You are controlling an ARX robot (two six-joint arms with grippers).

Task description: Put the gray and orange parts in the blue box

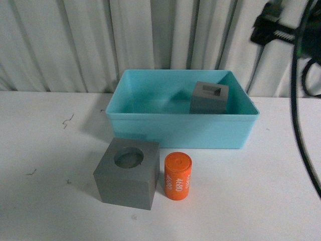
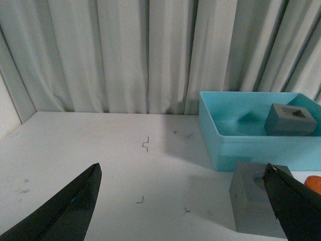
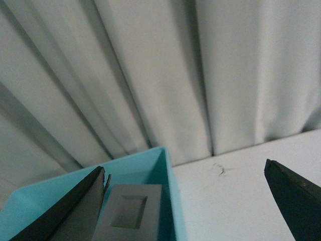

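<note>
Front view: the box (image 1: 150, 129) holds the slotted cube (image 1: 209, 98) at its right side. The round-holed cube (image 1: 128, 173) and the cylinder (image 1: 178, 176) (digits 4680) stand just beside each other on the table (image 1: 45, 150) in front of it.

Left wrist view, which alone shows this arm's jaws: the left gripper (image 2: 183, 170) is spread wide and empty, high over the table.

Right wrist view: the right gripper (image 3: 184, 166) is also spread and empty, apparently above the box's corner.

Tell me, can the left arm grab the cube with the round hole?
Probably yes: the left gripper is open, nothing lies between it and the cube, and the orange cylinder stands beyond it.
</note>
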